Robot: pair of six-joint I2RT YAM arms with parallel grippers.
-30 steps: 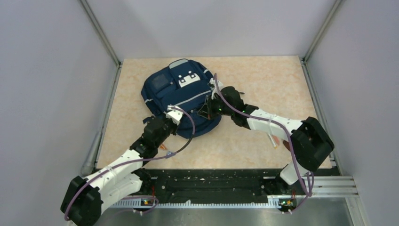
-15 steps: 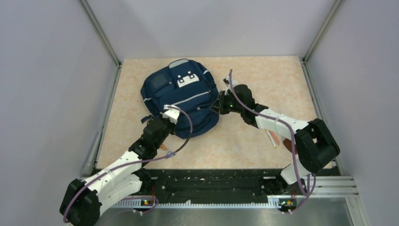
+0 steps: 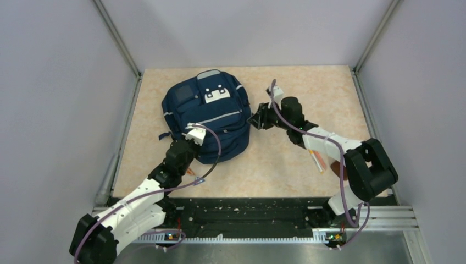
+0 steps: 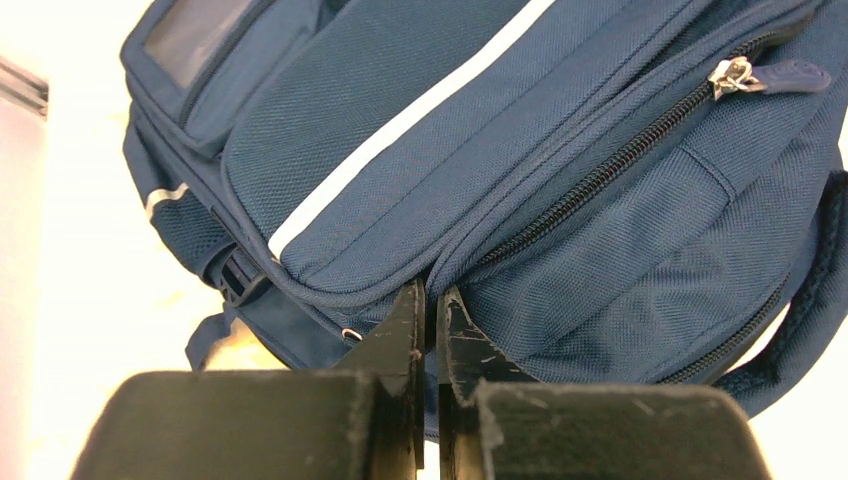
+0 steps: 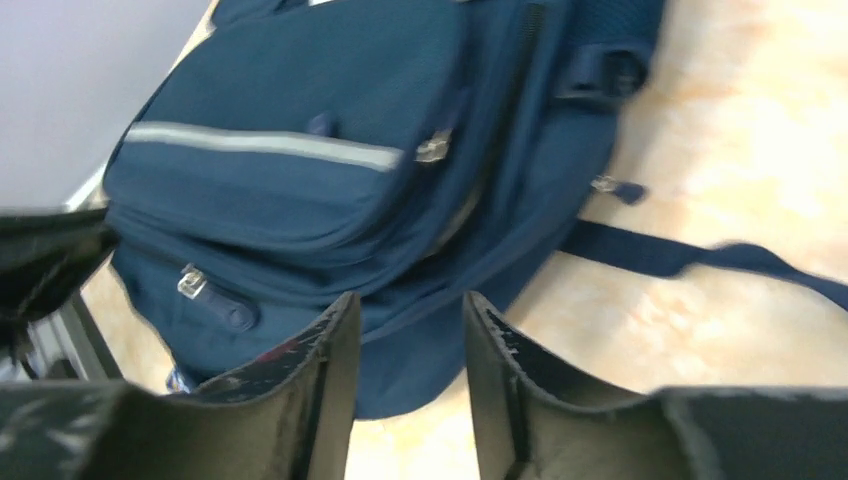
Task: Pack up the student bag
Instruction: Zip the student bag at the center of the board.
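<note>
The student bag point(image 3: 206, 113) is a navy backpack that lies flat on the table's left half, pale stripes up. My left gripper point(image 3: 191, 142) is at its near edge. In the left wrist view the bag point(image 4: 560, 180) fills the frame, and the jaws point(image 4: 432, 295) are closed to a thin slit with blue fabric in it, at a seam below a shut zipper point(image 4: 735, 72). My right gripper point(image 3: 254, 120) is open and empty just right of the bag. In the right wrist view the gripper point(image 5: 408, 310) is above the table, and the bag point(image 5: 330, 200) is beyond the fingertips.
A loose bag strap point(image 5: 690, 255) trails on the table to the right. An orange pen-like object point(image 3: 317, 161) lies under the right forearm. A small orange item point(image 3: 190, 172) lies by the left arm. Grey walls close in the table on three sides.
The bag has slid slightly left, and my left gripper has moved with it. My right gripper has come off the bag's right edge and drawn back to the right.
</note>
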